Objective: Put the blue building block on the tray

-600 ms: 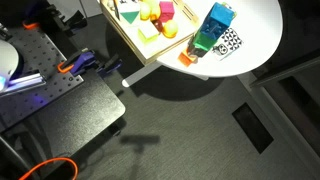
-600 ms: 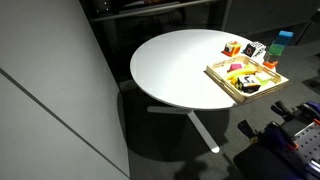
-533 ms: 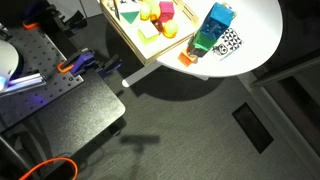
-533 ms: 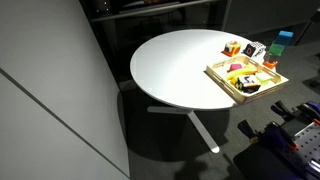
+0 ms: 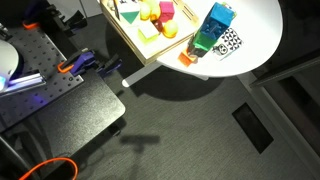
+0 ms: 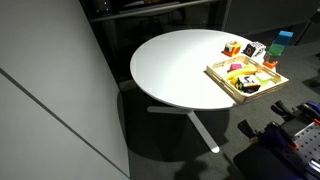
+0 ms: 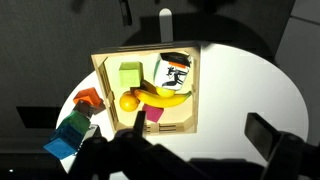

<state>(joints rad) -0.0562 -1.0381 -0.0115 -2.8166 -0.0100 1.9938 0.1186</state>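
The blue building block (image 5: 220, 16) stands stacked with a teal-green block (image 5: 206, 40) on the white round table, outside the tray. It shows in both exterior views (image 6: 286, 37) and at the lower left of the wrist view (image 7: 60, 148). The light-wood tray (image 7: 108, 66) holds a banana, an orange, a green cube, a pink block and a printed cube; it also shows in both exterior views (image 5: 120, 30) (image 6: 216, 72). My gripper (image 7: 200, 128) is open and empty, high above the tray and away from the blue block. It does not show in the exterior views.
A black-and-white patterned cube (image 5: 230, 42) and an orange-red piece (image 5: 187, 58) lie beside the stacked blocks near the table's edge. The white table (image 6: 170, 65) is bare on its far side from the tray. Robot mounting hardware (image 5: 40, 75) stands by the table.
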